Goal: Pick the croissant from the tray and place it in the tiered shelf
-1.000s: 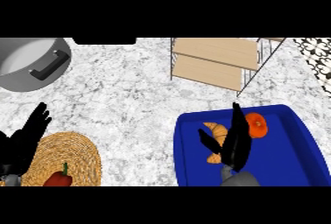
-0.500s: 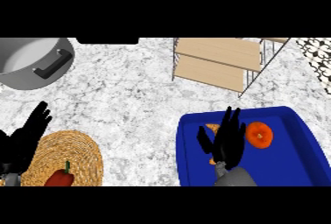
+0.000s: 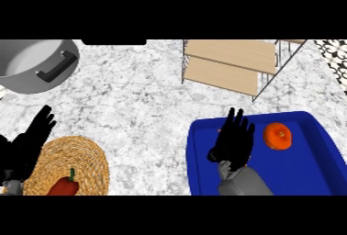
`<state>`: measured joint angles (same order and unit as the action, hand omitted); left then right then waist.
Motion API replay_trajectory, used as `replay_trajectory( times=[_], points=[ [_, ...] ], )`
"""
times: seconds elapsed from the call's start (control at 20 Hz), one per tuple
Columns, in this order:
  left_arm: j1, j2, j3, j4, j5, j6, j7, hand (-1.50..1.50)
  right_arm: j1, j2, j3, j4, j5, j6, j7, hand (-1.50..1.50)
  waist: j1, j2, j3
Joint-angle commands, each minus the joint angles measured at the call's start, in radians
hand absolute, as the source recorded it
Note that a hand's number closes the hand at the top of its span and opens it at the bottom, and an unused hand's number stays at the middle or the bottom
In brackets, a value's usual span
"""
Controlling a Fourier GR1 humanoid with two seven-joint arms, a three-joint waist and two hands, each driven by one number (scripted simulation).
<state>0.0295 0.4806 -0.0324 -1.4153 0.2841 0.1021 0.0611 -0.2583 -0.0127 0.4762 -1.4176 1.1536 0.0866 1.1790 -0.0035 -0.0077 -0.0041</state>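
Right hand (image 3: 232,140) over blue tray (image 3: 308,172), fingers straight, hiding croissant; grasp not visible. Left hand (image 3: 30,140) open, resting. Lift and tiered shelf (image 3: 227,64) placement remain.

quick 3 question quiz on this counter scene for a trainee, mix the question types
1. True or false: the right hand is over the blue tray.
2. What lies on the woven mat? A) red pepper B) banana C) spoon
3. Fill in: the grey pot sits at the far ____ of the counter.

Key
1. True; the croissant is hidden beneath it, and an orange fruit lies beside it.
2. A, the red pepper.
3. Left; the tiered shelf is far right. The left hand rests open.
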Motion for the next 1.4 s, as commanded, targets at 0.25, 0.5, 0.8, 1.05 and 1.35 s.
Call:
replay_trajectory(
  times=[0.25,0.5,0.8,1.05,1.35],
  points=[
    [-0.013,0.018,0.043,0.043,0.020,-0.054,-0.006,0.00,0.001,0.012,-0.016,-0.045,0.001,0.214,0.214,-1.50,0.003,0.007,0.003],
    [0.016,-0.010,0.032,0.004,-0.007,-0.039,-0.016,0.00,0.023,0.000,-0.118,-0.092,0.026,0.266,0.132,-1.50,0.005,0.005,0.004],
    [-0.007,-0.059,0.028,0.028,-0.045,-0.023,-0.021,0.00,0.009,-0.003,-0.168,-0.062,0.058,0.274,0.038,-1.50,0.005,0.008,0.004],
    [0.046,-0.034,0.067,-0.009,-0.036,-0.067,-0.036,0.00,0.022,0.012,-0.136,0.027,0.036,0.155,0.053,-1.50,0.014,0.007,0.004],
    [0.035,-0.080,0.046,0.008,-0.087,-0.053,-0.042,0.00,0.108,0.012,-0.133,0.058,0.050,0.064,-0.002,1.50,0.008,0.008,0.004]
  ],
)
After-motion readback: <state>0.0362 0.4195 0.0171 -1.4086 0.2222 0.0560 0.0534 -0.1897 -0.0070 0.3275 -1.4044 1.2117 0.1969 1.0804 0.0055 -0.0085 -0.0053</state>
